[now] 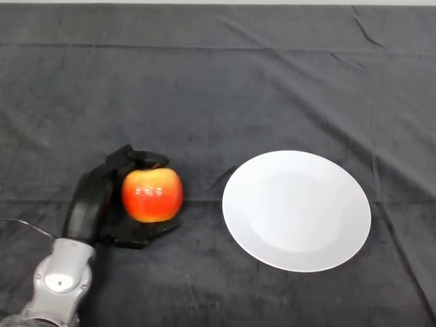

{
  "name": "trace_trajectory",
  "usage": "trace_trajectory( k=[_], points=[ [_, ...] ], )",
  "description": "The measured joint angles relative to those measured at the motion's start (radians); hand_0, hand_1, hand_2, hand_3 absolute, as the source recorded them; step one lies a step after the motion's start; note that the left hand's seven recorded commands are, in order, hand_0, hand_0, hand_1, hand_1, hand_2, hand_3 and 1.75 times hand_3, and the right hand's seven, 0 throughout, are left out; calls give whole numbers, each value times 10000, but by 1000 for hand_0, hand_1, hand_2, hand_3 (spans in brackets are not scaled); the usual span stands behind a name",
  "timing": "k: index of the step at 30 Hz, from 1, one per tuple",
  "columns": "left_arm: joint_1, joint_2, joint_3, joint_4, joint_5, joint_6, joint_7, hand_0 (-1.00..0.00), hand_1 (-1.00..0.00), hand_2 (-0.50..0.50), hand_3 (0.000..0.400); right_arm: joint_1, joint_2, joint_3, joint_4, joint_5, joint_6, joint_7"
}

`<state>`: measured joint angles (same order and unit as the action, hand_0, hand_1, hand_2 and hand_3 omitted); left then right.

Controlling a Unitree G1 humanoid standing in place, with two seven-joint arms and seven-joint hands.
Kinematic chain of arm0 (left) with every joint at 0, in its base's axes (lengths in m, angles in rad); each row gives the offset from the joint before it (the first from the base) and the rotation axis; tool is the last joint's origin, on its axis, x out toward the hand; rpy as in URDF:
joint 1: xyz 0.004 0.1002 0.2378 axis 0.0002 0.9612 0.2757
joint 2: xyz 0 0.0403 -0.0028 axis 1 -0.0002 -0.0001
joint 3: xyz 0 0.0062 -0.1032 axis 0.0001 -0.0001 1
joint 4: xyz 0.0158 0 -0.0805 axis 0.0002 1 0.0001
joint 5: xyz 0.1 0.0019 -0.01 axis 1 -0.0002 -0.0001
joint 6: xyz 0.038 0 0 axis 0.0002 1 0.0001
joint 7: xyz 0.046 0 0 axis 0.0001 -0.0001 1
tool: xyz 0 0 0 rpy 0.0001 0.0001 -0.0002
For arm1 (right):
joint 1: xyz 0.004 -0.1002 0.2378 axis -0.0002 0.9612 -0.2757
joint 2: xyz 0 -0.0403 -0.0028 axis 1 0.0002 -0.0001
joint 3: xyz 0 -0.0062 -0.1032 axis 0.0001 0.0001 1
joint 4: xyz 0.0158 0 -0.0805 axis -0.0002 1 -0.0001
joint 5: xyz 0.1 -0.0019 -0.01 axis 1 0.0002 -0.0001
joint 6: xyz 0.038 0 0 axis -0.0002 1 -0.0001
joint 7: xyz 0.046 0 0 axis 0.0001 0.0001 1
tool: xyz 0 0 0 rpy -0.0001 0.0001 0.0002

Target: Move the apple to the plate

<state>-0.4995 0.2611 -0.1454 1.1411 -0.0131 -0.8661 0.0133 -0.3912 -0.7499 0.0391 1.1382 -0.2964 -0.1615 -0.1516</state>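
Note:
A red and yellow apple [152, 194] rests on the dark cloth left of centre. My left hand [95, 197] is wrapped round it from the left, with fingers curled over its top and the thumb curled beneath its near side. A round white plate [297, 210] lies flat to the right of the apple, a short gap away, with nothing on it. My silver-grey forearm [61, 276] comes in from the lower left corner.
Wrinkled dark cloth [218, 88] covers the whole table. The table's far edge runs along the top of the view.

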Motion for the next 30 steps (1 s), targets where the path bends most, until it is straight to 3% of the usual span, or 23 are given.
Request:
trace_trajectory(
  k=[6, 14, 30],
  points=[
    [-149, -290, -378, 0, 194, -398, 436, -1000, -1000, 0, 400, -1, -1, 0, -6, 1, 0, 0],
    [-866, -552, -937, 0, 225, -709, 804, -1000, -1000, 0, 400, -3, -6, -3, -7, 0, 0, 0],
    [-1150, -1047, -3288, 0, 199, -676, 1427, -1000, -1000, 0, 400, -11, -14, -9, -8, 0, -1, 0]
  ],
)
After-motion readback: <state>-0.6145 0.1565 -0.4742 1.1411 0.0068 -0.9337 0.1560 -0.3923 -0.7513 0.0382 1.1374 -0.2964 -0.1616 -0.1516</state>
